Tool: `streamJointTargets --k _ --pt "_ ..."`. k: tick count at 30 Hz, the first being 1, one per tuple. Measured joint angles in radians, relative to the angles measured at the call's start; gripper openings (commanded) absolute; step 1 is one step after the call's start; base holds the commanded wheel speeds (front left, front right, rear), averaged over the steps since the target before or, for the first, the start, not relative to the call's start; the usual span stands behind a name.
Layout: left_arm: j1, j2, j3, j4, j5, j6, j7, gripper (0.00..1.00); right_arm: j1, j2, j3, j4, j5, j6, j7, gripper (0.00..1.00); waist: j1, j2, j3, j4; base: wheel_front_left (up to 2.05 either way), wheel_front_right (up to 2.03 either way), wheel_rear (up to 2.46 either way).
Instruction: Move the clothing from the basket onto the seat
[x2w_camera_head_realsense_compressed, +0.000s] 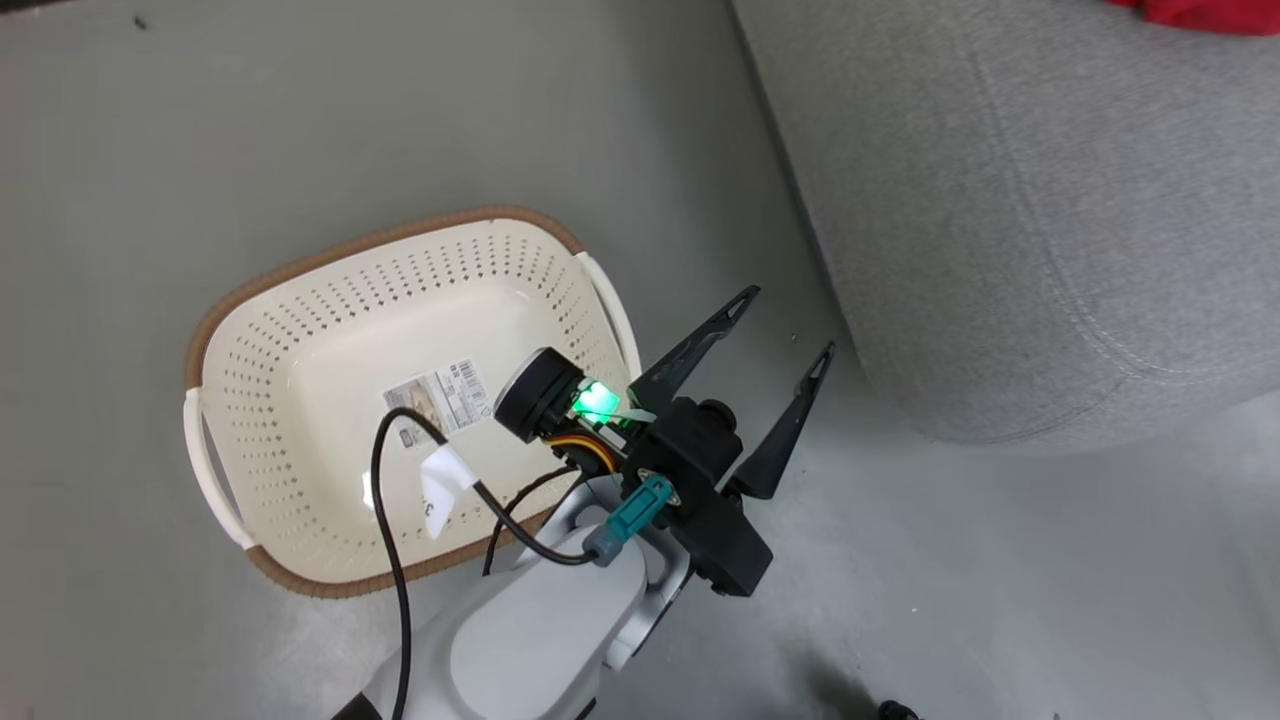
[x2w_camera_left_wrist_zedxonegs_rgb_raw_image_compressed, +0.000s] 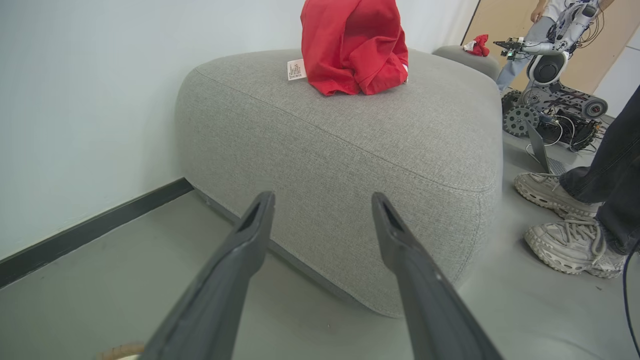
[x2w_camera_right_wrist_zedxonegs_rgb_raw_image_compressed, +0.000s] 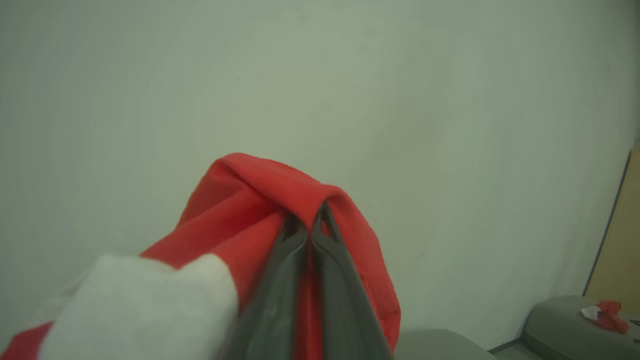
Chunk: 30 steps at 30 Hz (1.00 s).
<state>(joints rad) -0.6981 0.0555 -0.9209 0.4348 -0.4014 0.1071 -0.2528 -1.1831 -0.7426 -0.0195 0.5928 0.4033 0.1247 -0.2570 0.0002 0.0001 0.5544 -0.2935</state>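
Observation:
The cream basket (x2w_camera_head_realsense_compressed: 330, 330) stands on the floor with only a barcode sticker inside. My left gripper (x2w_camera_head_realsense_compressed: 789, 321) hovers open between the basket and the grey seat (x2w_camera_head_realsense_compressed: 1010, 200), holding nothing. In the left wrist view its fingers (x2w_camera_left_wrist_zedxonegs_rgb_raw_image_compressed: 322, 197) point at the seat's side (x2w_camera_left_wrist_zedxonegs_rgb_raw_image_compressed: 350, 145). Red clothing (x2w_camera_left_wrist_zedxonegs_rgb_raw_image_compressed: 352, 45) with a white label stands bunched on the seat's top, and its upper part runs out of view. My right gripper (x2w_camera_right_wrist_zedxonegs_rgb_raw_image_compressed: 314, 212) is shut on a fold of the red clothing (x2w_camera_right_wrist_zedxonegs_rgb_raw_image_compressed: 240, 210), with a white panel (x2w_camera_right_wrist_zedxonegs_rgb_raw_image_compressed: 145, 300) hanging beside it. A red edge of clothing (x2w_camera_head_realsense_compressed: 1200, 12) shows at the seat's far corner.
A person's pale shoes (x2w_camera_left_wrist_zedxonegs_rgb_raw_image_compressed: 565, 215) and dark trouser leg stand right of the seat. Behind them are another wheeled robot (x2w_camera_left_wrist_zedxonegs_rgb_raw_image_compressed: 550, 80) and a second grey cushion (x2w_camera_left_wrist_zedxonegs_rgb_raw_image_compressed: 465, 57) with a red garment on it. A pale wall with a dark skirting (x2w_camera_left_wrist_zedxonegs_rgb_raw_image_compressed: 90, 225) runs left of the seat.

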Motion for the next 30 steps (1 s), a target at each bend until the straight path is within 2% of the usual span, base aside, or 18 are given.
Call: streamJointTargets --k 7,12,15,20,25,27,28,29,30 --pt "-0.031 0.001 -0.046 -0.019 -0.022 0.007 0.0 1.0 -0.091 -0.067 -0.038 0.103 -0.003 0.0 0.0 0.0 0.0 0.0 0.055 0.048 0.0 0.0 0.0" --pt "-0.041 0.002 -0.07 -0.028 -0.041 0.009 0.0 1.0 -0.109 -0.079 -0.039 0.191 -0.011 0.0 0.0 0.0 0.0 -0.0001 0.094 0.082 0.0 0.0 0.0" --pt "-0.051 0.001 -0.082 -0.032 -0.047 0.009 0.0 1.0 -0.103 -0.068 -0.025 0.242 -0.013 0.0 0.0 0.0 -0.0001 -0.0001 0.114 0.102 0.0 0.0 0.0" --pt "-0.065 0.002 -0.092 -0.036 -0.067 0.016 0.0 1.0 -0.093 -0.012 -0.002 0.287 0.017 0.0 0.0 0.0 0.0 -0.0001 0.156 0.134 0.0 0.0 0.0" --pt "-0.084 0.001 -0.101 -0.045 -0.089 0.016 0.0 1.0 -0.093 -0.005 0.031 0.295 0.06 0.0 0.0 0.0 -0.0001 -0.0001 0.187 0.156 0.0 0.0 0.0" --pt "-0.085 0.001 -0.098 -0.044 -0.093 0.016 0.0 1.0 -0.096 0.012 0.05 0.337 0.075 0.0 0.001 0.0 -0.0001 -0.0001 0.195 0.164 0.0 0.0 0.0" --pt "-0.085 0.001 -0.097 -0.044 -0.095 0.016 0.0 1.0 -0.095 0.025 0.063 0.354 0.088 0.0 0.0 0.2 -0.0001 -0.0001 0.197 0.167 0.0 0.0 0.0" --pt "-0.087 0.001 -0.095 -0.044 -0.097 0.016 0.0 1.0 -0.093 0.034 0.076 0.361 0.097 0.0 0.0 0.54 -0.0001 0.0 0.2 0.17 0.0 0.0 0.0" --pt "-0.089 0.001 -0.095 -0.043 -0.099 0.016 0.0 1.0 -0.093 0.036 0.092 0.361 0.098 0.0 0.0 1.0 0.0 0.0 0.201 0.173 0.0 0.0 0.0"
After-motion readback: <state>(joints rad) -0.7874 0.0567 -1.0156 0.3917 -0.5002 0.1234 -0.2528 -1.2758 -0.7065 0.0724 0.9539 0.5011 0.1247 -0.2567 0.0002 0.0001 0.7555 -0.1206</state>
